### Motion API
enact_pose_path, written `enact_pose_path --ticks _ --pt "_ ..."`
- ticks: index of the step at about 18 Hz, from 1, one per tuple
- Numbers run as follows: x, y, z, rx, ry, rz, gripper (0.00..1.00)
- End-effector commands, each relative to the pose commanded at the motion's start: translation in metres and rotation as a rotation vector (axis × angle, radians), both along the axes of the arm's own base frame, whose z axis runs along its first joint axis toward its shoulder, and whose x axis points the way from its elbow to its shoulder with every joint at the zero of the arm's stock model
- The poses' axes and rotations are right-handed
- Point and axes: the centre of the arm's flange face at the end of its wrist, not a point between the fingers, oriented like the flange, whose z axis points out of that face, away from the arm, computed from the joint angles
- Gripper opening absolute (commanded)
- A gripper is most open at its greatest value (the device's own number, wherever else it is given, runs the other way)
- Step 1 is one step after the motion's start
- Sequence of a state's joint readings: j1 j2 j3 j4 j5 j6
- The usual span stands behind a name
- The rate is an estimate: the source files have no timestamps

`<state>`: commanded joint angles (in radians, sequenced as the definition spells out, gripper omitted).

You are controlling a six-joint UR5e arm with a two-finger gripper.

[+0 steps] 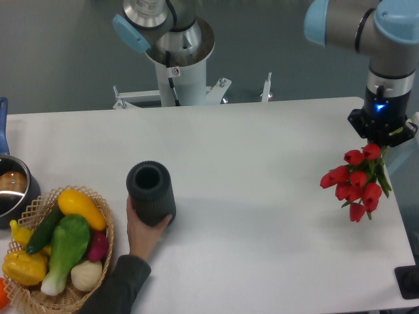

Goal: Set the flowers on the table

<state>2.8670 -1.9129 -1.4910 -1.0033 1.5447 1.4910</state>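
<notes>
I see the black two-finger gripper (382, 139) holding the red tulip bunch w/ green stems (357, 181) over the white matte table's (262, 163) right edge, a hand (143, 237) steadying an empty dark ribbed vase (151, 193), veg filling the wicker basket (98, 267)

We take the vase (151, 193) on the table (262, 163) as the landmark. A hand (143, 232) touches it from the near side. Left of the vase, towards the near edge, sits the basket (98, 268) with vegetables (59, 245) in it. Further left, at the table edge, stands a pot (13, 190). Far to the right of the vase, the flowers (357, 180) hang below the gripper (383, 134), over the table's right end. Behind the vase, beyond the far edge, stands the arm base (177, 72).
</notes>
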Motion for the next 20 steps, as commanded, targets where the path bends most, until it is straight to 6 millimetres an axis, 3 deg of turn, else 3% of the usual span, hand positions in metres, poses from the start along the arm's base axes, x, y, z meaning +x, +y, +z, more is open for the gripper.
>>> enact_pose_path --ticks 3,9,15,20 --pt "0.002 0.001 -0.002 -0.016 -0.002 -0.001 0.00" --pt "0.027 0.030 -0.013 -0.031 -0.021 -0.033 0.01" --pt "0.070 0.063 -0.040 -0.029 -0.077 -0.006 0.03" --pt "0.102 0.108 -0.059 -0.011 -0.113 0.037 0.03"
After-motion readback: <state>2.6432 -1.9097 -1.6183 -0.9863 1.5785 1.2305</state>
